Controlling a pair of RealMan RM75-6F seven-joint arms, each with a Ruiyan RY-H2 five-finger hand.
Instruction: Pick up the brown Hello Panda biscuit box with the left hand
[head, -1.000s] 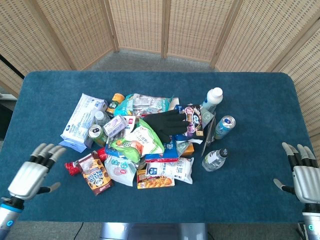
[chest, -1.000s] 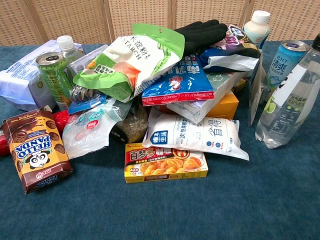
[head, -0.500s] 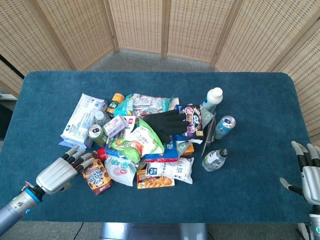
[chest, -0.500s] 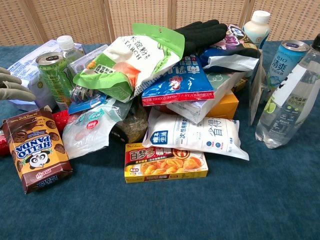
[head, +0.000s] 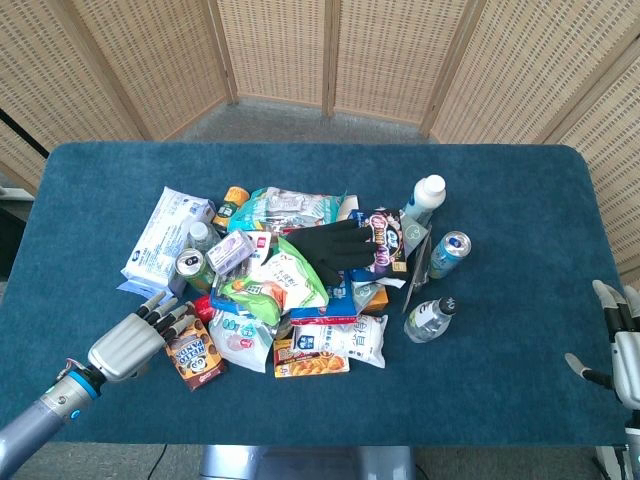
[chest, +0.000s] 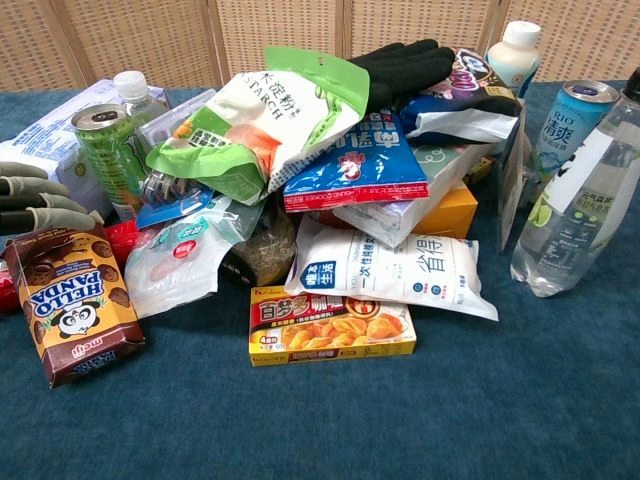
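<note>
At the near left of the blue table (head: 520, 180), the left hand (head: 130, 340) hovers with fingers spread wide, its fingertips (chest: 40, 200) just over the top edge of the brown Hello Panda box (chest: 72, 300), holding nothing. The box sits tilted at the near-left edge of a heap of snacks. At the near right edge, the right hand (head: 620, 345) rests open, fingers apart. Farther back lie a black glove (head: 335, 245) and a white-capped bottle (head: 425, 195).
</note>
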